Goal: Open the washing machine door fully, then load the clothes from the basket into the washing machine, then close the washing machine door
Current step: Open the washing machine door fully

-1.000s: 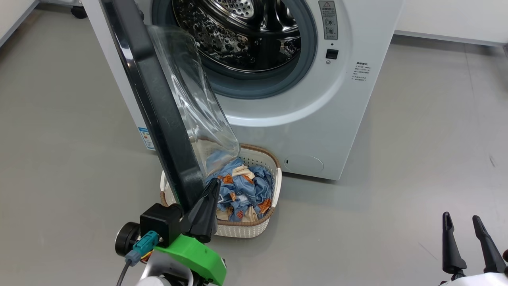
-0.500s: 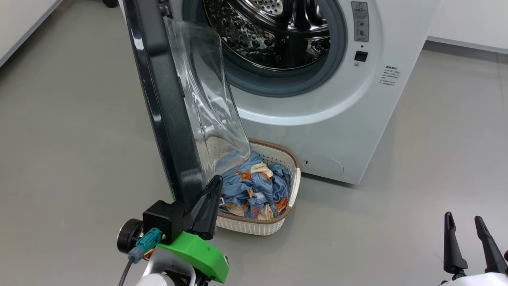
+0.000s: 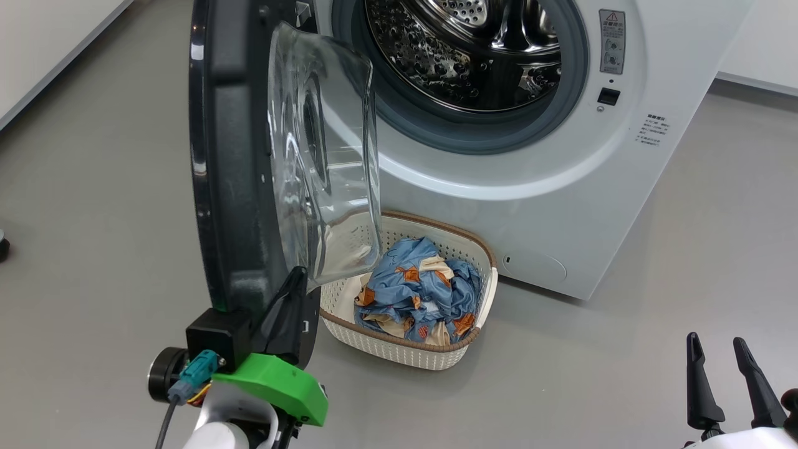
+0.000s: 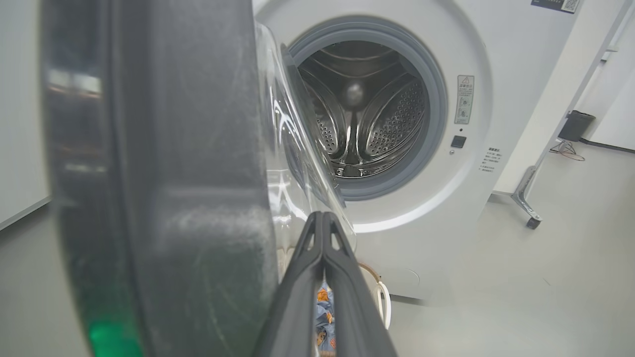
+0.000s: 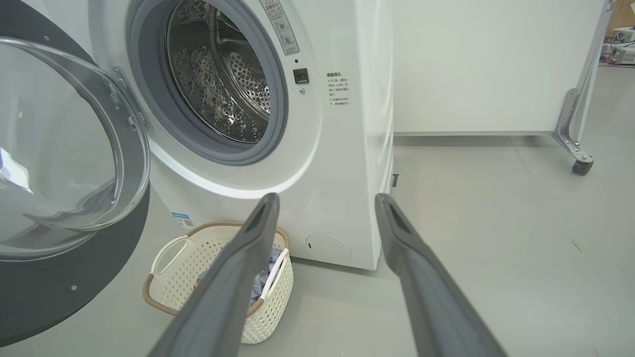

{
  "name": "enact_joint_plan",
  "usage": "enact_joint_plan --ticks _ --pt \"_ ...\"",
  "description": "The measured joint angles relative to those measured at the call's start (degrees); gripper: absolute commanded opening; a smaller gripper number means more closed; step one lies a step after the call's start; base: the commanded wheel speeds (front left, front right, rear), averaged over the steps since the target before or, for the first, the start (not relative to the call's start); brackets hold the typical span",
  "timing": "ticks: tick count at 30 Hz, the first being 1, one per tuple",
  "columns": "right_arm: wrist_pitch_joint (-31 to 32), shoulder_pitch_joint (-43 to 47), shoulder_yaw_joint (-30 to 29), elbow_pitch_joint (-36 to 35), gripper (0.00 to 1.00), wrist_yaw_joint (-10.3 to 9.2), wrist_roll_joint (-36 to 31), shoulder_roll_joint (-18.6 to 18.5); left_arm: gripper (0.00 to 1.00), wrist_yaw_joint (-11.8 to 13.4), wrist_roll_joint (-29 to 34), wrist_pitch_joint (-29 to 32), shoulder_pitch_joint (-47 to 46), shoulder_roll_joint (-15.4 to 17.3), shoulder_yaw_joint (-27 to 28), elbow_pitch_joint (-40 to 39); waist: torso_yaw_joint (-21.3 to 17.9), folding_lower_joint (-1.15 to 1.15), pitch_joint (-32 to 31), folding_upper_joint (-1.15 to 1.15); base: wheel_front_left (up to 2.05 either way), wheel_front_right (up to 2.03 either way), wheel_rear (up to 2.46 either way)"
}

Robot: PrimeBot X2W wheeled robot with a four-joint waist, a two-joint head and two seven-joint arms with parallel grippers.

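Judging by the head view, we are in the opening step: the washing machine door [image 3: 230, 187] stands out from the washing machine [image 3: 530, 206] nearly edge-on to us, not yet folded fully back. The left gripper [image 3: 295, 279] has its fingers pressed together on nothing, the tip at the door's inner side by the lower edge of the clear bowl [image 3: 324, 156]; whether it touches we cannot tell. The next push turns on this: the door lies left of those fingers, its flat running from the hinge [image 5: 130, 106] toward us, so we judge the push must go leftward, and the left arm is the near one. The right gripper [image 3: 715, 342] hangs low on the right, jaws spread and empty, well apart from the door. The basket [image 3: 399, 352] sits on the floor [image 3: 592, 349] just before the machine, under the bowl, the clothes [image 3: 418, 290] inside it. The right wrist view gives us the door's inner face broadside; the left wrist view gives the closed fingertips beside the glass, the bare drum [image 4: 367, 119] beyond.
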Motion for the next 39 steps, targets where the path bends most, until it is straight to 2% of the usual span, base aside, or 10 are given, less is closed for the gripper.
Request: enact_joint_plan --ticks 25,39 --pt "0.0 0.0 -0.1 0.2 1.00 0.00 0.0 -1.7 0.00 1.2 0.1 -2.4 0.6 1.5 12.9 4.5 1.1 0.00 0.1 0.00 0.00 0.00 0.00" --pt "0.0 0.0 0.6 0.2 1.00 0.00 0.0 -1.9 0.00 1.2 0.4 -3.2 -1.7 1.5 18.2 10.7 1.4 0.00 1.1 0.00 0.00 0.00 0.00"
